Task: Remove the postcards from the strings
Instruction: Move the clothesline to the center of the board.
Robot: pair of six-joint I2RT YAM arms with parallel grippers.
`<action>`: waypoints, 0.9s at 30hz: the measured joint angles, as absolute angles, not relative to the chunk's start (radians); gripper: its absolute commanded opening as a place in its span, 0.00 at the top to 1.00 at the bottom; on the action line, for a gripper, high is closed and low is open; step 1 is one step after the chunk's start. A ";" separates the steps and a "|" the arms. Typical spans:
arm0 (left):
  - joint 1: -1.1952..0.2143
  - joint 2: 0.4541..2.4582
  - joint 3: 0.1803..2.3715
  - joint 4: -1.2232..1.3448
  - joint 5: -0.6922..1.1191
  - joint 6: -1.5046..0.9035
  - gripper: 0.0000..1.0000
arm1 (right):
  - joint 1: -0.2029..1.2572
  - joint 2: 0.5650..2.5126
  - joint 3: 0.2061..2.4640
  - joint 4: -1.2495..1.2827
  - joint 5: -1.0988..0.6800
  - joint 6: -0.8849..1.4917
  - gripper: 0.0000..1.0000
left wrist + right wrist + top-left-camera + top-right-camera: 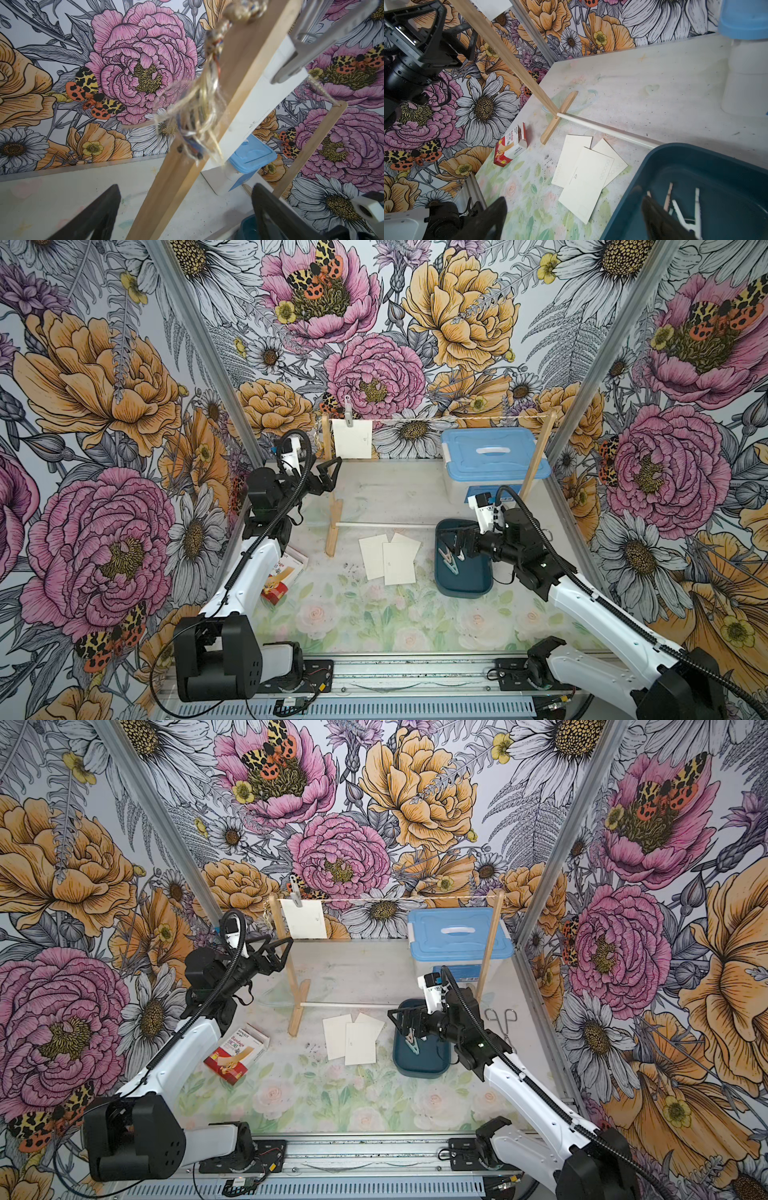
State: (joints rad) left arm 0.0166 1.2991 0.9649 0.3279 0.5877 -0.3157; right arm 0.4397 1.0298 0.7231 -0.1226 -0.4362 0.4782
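One postcard hangs on the string; three postcards lie at the table's centre. Left gripper — spread wide, holding nothing — beside the post; right gripper likewise, over the tray.

We see left arm extended forward from base, elbow bent, wrist raised high. We find left pincer pointing toward far side, slightly inward; jaws spread wide, nothing between them. In left wrist view we note its black fingers far apart. Right arm extends forward and inward, forearm sloping down. We find right pincer low, aimed toward left arm's side; jaws wide, nothing gripped. Its fingers look dark and blurred in right wrist view.
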 measured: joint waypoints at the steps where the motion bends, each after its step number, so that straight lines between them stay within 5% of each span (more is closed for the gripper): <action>1: 0.017 1.307 0.968 0.330 0.596 -0.313 0.02 | 0.440 1.029 0.723 -0.123 -0.440 0.478 0.02; 16: -0.059 1.364 0.985 0.336 0.664 -0.280 0.10 | 0.449 1.029 0.723 -0.122 -0.443 0.478 0.03; 27: -0.103 1.308 0.946 0.329 0.627 -0.288 0.04 | 0.453 1.029 0.723 -0.122 -0.442 0.478 0.03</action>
